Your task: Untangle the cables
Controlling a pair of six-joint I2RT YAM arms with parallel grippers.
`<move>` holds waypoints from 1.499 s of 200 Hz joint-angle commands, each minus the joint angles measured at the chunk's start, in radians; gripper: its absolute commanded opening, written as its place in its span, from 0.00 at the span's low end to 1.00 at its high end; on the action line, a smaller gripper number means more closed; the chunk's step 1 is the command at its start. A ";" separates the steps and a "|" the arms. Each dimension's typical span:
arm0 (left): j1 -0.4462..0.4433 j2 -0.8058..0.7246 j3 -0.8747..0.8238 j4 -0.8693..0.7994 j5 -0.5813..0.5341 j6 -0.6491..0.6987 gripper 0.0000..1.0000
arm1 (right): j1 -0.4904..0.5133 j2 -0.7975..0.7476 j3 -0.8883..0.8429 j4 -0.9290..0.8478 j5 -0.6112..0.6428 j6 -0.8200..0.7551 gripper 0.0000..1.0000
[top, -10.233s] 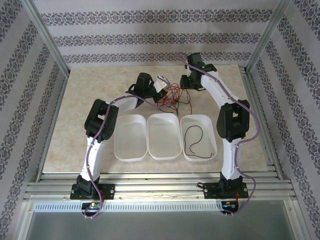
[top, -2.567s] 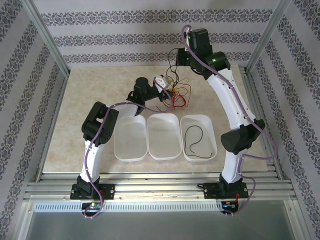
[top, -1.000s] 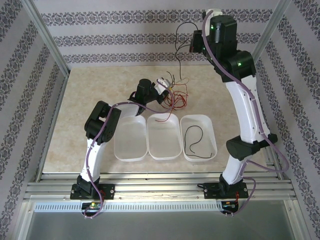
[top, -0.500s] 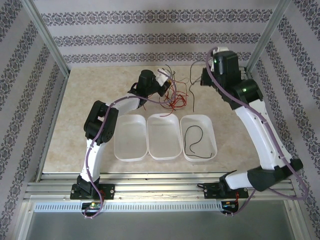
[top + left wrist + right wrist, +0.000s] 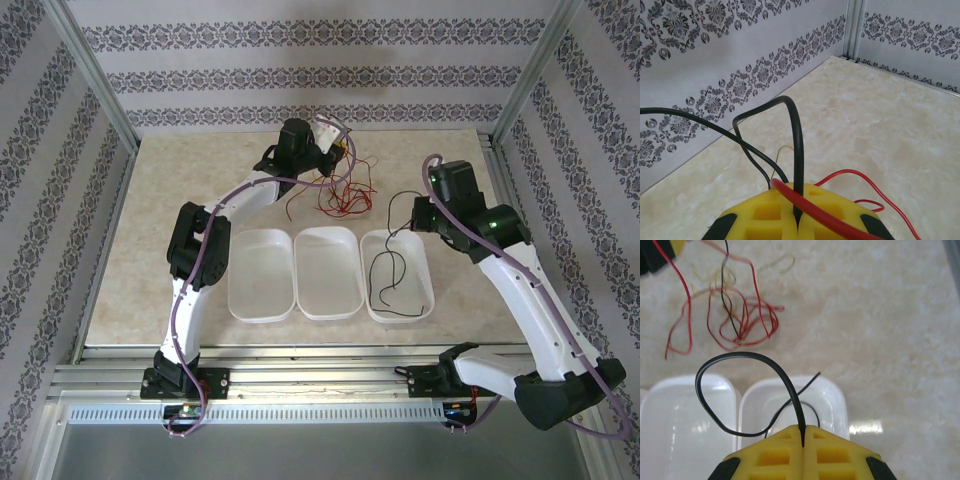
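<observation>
Far left, table edge: the beige marbled tabletop (image 5: 170,200) is running bare up to the patterned side wall (image 5: 60,200), leaving wide open room beside the left arm.
Near edge: three white oblong plastic trays are sitting side by side with rims touching, namely the left tray (image 5: 262,275), the middle tray (image 5: 328,275) and the right tray (image 5: 420,270).
Left hand: the left gripper (image 5: 337,152) (image 5: 797,222) is sitting toward the back of the table, with its yellow fingers (image 5: 765,215) pressing together on a black strand, a red strand lying across them.
Cables: the tangle of thin red, black and pale yellow cables (image 5: 345,195) (image 5: 740,315) is trailing from that gripper and spreading over the table behind the middle tray, near its rim but apart from it.
Right hand: the right gripper (image 5: 413,214) (image 5: 803,437) is hanging over the right tray, jaws clamping a looped black cable (image 5: 391,210) (image 5: 747,354). The loop is bowing out to the left of the fingers.
Inside the right tray: a second black cable (image 5: 371,280) is lying loose.
Far right: bare tabletop is stretching to the aluminium frame post (image 5: 530,70), giving open room.
</observation>
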State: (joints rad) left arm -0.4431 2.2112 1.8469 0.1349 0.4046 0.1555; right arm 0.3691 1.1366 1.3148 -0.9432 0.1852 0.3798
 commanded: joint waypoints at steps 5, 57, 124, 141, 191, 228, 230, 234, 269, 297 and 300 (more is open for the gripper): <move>0.014 -0.003 0.061 -0.045 -0.027 0.021 0.00 | 0.002 -0.005 -0.074 -0.035 -0.043 0.051 0.00; 0.024 0.066 0.161 -0.101 -0.027 0.041 0.00 | -0.001 0.056 -0.196 -0.005 -0.064 0.094 0.00; 0.035 0.108 0.217 -0.135 -0.017 0.047 0.00 | -0.030 0.124 -0.303 0.078 0.130 0.163 0.00; 0.035 0.106 0.202 -0.133 -0.017 0.046 0.00 | -0.029 0.150 -0.315 0.081 0.166 0.170 0.00; 0.037 0.105 0.172 -0.112 -0.021 0.032 0.00 | 0.013 0.234 -0.334 0.100 0.214 0.188 0.00; 0.037 0.105 0.172 -0.112 -0.021 0.038 0.00 | 0.055 0.312 -0.331 0.104 0.211 0.205 0.00; 0.038 0.105 0.173 -0.112 -0.022 0.037 0.00 | 0.056 0.316 -0.331 0.105 0.210 0.205 0.00; 0.038 0.105 0.172 -0.112 -0.021 0.038 0.00 | 0.057 0.322 -0.331 0.108 0.208 0.206 0.00; 0.037 0.105 0.165 -0.110 -0.017 0.036 0.00 | 0.062 0.373 -0.327 0.131 0.198 0.199 0.01; 0.039 0.105 0.160 -0.108 -0.016 0.037 0.00 | 0.057 0.401 -0.312 0.125 0.201 0.184 0.15; 0.039 0.105 0.160 -0.108 -0.015 0.037 0.00 | 0.059 0.399 -0.310 0.125 0.201 0.182 0.18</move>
State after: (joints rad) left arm -0.4168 2.3131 2.0201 0.0109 0.3870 0.1795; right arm 0.4217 1.5219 0.9936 -0.8120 0.3622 0.5632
